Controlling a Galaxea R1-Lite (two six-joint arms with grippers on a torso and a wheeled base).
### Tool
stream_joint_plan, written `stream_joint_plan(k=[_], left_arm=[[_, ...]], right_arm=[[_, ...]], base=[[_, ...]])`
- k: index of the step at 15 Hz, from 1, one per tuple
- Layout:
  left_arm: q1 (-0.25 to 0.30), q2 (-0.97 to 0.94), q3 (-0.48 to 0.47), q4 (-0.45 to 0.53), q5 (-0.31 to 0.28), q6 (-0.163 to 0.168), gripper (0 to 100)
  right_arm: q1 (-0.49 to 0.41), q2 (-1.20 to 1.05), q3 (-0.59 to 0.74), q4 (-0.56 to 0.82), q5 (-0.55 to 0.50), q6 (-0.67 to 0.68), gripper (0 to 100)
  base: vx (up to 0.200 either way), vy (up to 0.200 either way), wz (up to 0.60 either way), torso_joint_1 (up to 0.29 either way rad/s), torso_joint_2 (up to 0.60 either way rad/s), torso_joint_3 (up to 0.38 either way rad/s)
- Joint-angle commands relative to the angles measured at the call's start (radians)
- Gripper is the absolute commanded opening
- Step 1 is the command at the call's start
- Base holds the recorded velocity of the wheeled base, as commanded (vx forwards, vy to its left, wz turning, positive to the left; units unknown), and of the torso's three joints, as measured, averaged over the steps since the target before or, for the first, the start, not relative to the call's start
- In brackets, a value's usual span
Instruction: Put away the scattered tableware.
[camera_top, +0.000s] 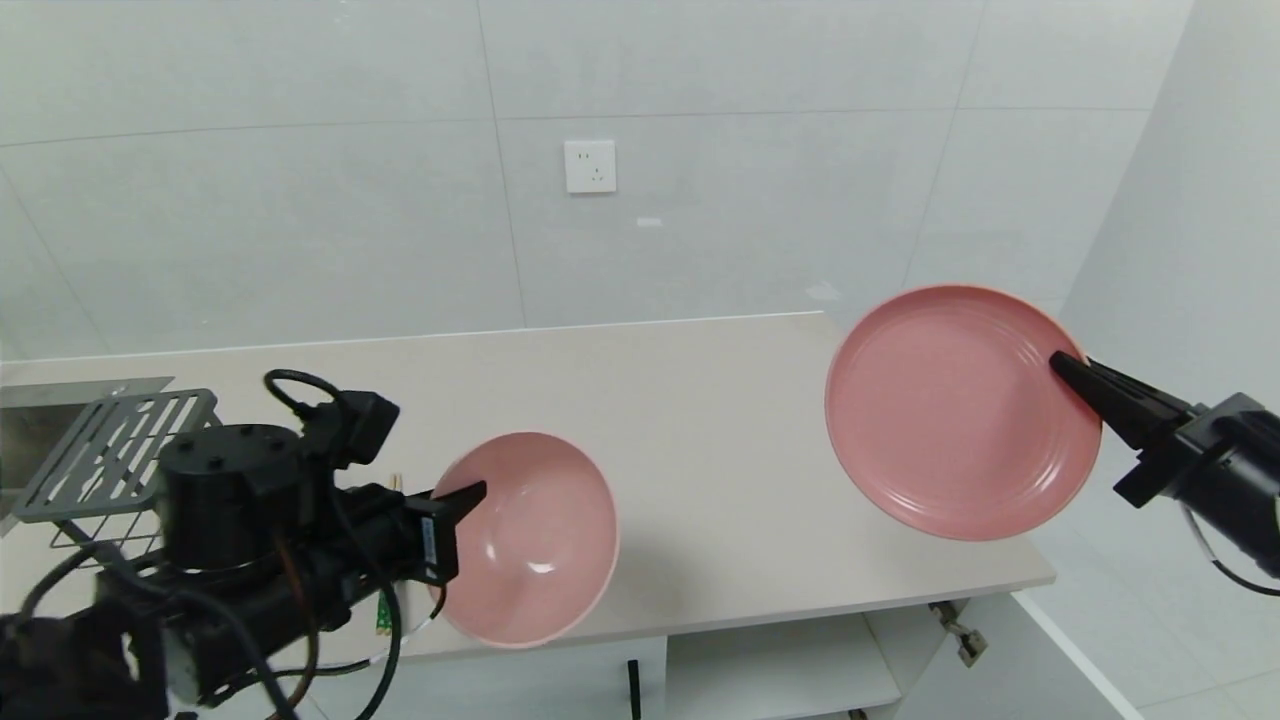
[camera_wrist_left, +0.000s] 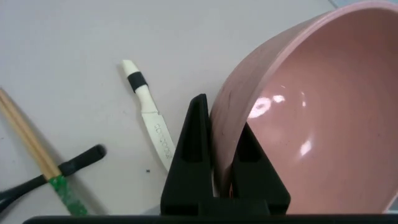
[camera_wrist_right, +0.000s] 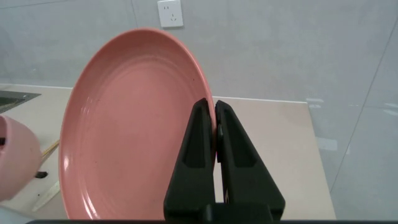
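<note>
Head view: your left gripper (camera_top: 468, 497) is closed down onto the rim of the pink bowl (camera_top: 540, 550), holding it tilted above the near edge of the counter (camera_top: 700, 420). Your right gripper (camera_top: 1066, 366) pinches the rim of the pink plate (camera_top: 950, 420), which stands nearly on edge in the air over the counter's right end.

Left wrist view: you see the fingers (camera_wrist_left: 198, 134) narrowed to the thickness of the bowl (camera_wrist_left: 323, 112) wall, one outside and one inside. On the counter (camera_wrist_left: 74, 37) beneath lie a white knife (camera_wrist_left: 149, 118), chopsticks (camera_wrist_left: 28, 140) and a black utensil (camera_wrist_left: 68, 165) crossing them.

Right wrist view: the fingers (camera_wrist_right: 199, 143) are almost together, with the plate (camera_wrist_right: 130, 118) rim clamped between them. The bowl (camera_wrist_right: 15, 155) shows farther off.
</note>
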Motion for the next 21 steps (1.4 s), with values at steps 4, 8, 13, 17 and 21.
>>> stream_joint_plan(k=[4, 8, 13, 17, 21], left_arm=[[0.102, -0.459, 0.171, 0.006, -0.012, 0.001, 0], [0.107, -0.513, 0.194, 0.014, -0.049, -0.003, 0], [0.113, -0.424, 0.114, 0.022, -0.172, -0.118, 0], [0.125, -0.425, 0.068, 0.013, -0.170, -0.103, 0], [0.153, -0.418, 0.151, -0.046, -0.163, 0.080, 0]], right_arm=[[0.005, -0.036, 0.025, -0.001, 0.002, 0.001, 0], [0.011, -0.031, 0.013, -0.001, 0.005, -0.002, 0], [0.014, -0.036, -0.024, -0.003, 0.006, 0.012, 0], [0.043, -0.036, -0.008, -0.003, 0.008, 0.034, 0], [0.145, -0.066, 0.009, -0.003, 0.008, 0.110, 0]], base=[[0.000, 0.000, 0.00, 0.000, 0.00, 0.000], [0.000, 0.000, 0.00, 0.000, 0.00, 0.000], [0.000, 0.000, 0.00, 0.000, 0.00, 0.000], [0.000, 0.000, 0.00, 0.000, 0.00, 0.000], [0.000, 0.000, 0.00, 0.000, 0.00, 0.000]])
